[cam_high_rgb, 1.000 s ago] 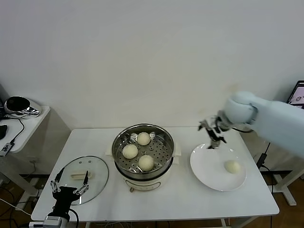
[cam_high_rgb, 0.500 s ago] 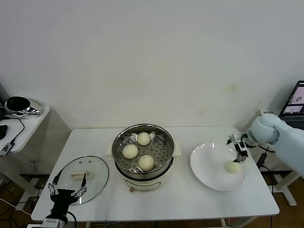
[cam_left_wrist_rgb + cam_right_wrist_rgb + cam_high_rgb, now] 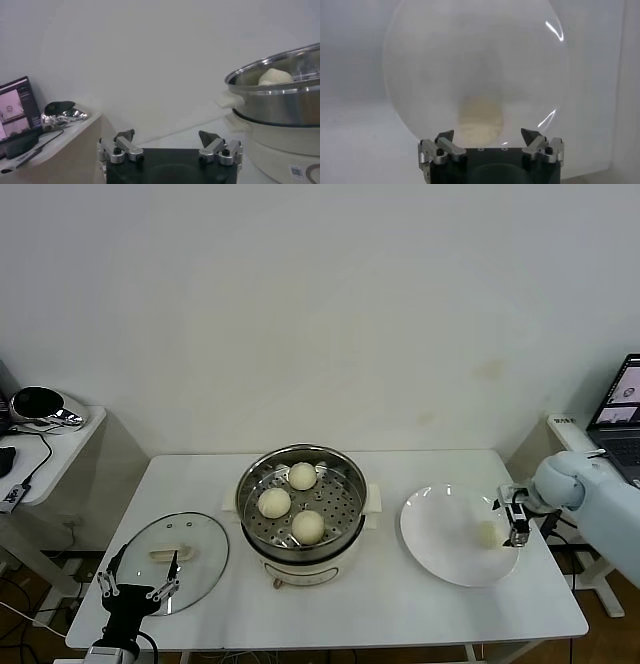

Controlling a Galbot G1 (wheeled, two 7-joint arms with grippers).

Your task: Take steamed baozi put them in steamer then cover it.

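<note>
Your right gripper [image 3: 514,522], jaws spread and empty, sits at the flat white plate [image 3: 440,556]'s outer edge; the last round cream-white dough bun [image 3: 487,533] lies just inboard, toward the shiny steel steamer [image 3: 300,502], straight ahead between its fingertips. Your right arm is far nearer.

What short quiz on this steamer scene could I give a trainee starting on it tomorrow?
1. How many steamed baozi lie in the steamer?
2. True or false: the cover sits on the steamer.
3. Which hand is at the last baozi on the plate: A left hand, B right hand?

Key: 1. three; 2. false, it lies on the table to the steamer's left; 3. B, open.
</note>
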